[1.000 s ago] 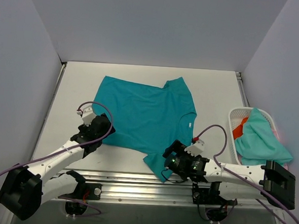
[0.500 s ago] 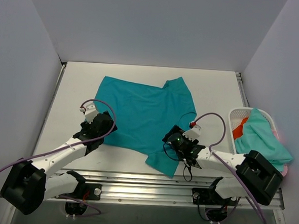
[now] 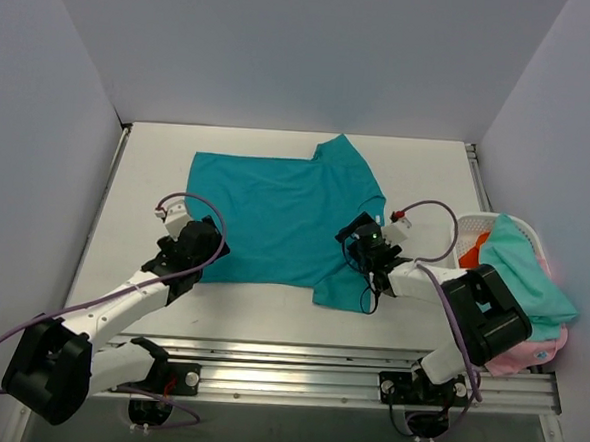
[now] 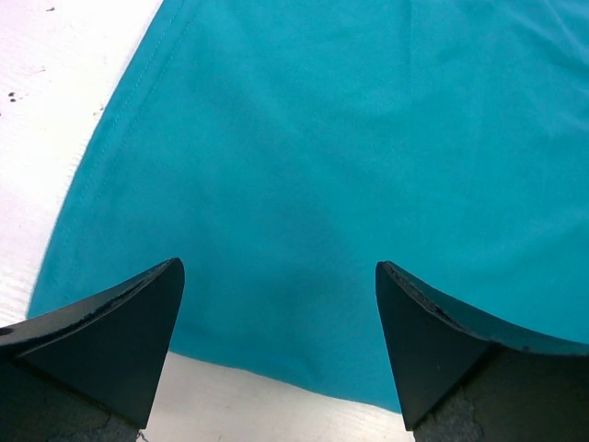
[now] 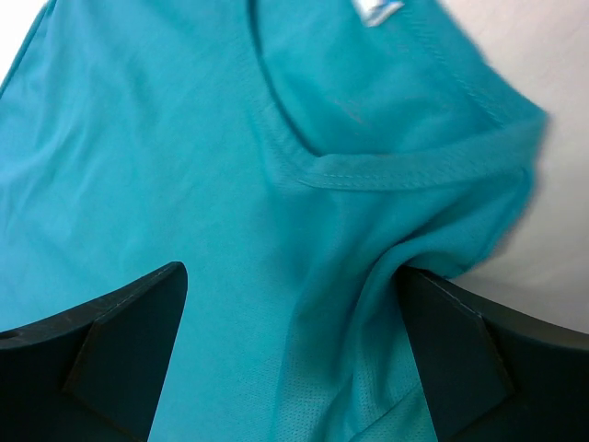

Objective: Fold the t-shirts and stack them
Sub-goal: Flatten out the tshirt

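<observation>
Two arms reach low over the table (image 3: 143, 172). My left gripper (image 4: 278, 269) is spread above the near hem of the teal shirt (image 3: 275, 215), which lies mid-table. My right gripper (image 5: 293, 272) is spread too, over bunched cloth by the collar.

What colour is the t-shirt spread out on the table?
The t-shirt is plain deep teal, seen best in the top external view.

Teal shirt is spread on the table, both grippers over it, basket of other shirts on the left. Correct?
No: the basket sits on the right, as the top view shows. The teal shirt is spread out, with the left gripper and right gripper over it.
</observation>
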